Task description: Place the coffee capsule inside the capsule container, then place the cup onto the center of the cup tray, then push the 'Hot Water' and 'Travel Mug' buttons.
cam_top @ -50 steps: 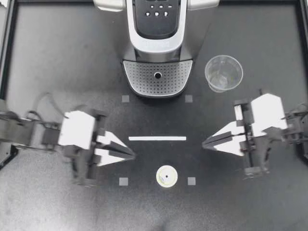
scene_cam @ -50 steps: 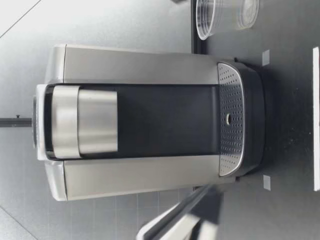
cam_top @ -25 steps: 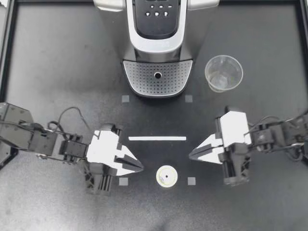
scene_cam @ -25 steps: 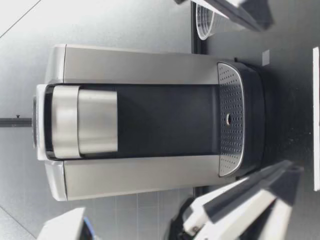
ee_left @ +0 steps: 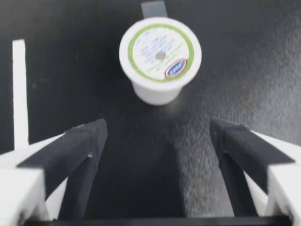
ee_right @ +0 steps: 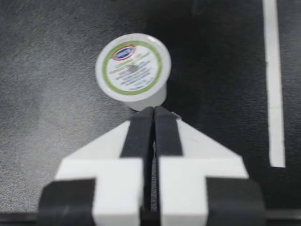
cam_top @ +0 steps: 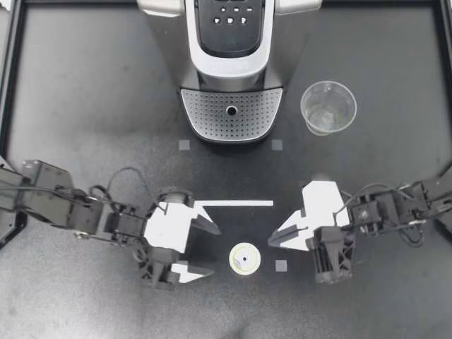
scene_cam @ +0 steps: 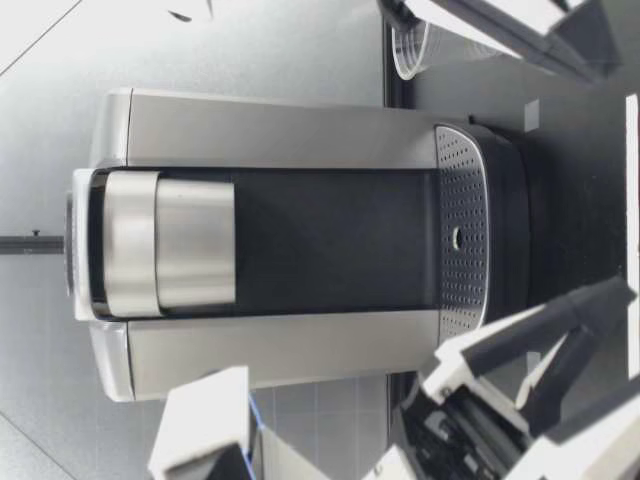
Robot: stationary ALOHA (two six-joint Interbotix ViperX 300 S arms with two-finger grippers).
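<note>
Capsule between both hands, cup right of machine

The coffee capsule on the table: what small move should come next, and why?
Probably my left gripper should ease forward around the coffee capsule: it is open, and the capsule stands upright just ahead of its fingers, not yet between them.

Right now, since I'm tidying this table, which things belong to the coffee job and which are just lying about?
Part of the job:
coffee capsule
clear cup
coffee machine, with its cup tray and buttons
left gripper, open beside the capsule
right gripper, shut

Just lying about:
white tape strip
grey tape squares
</note>
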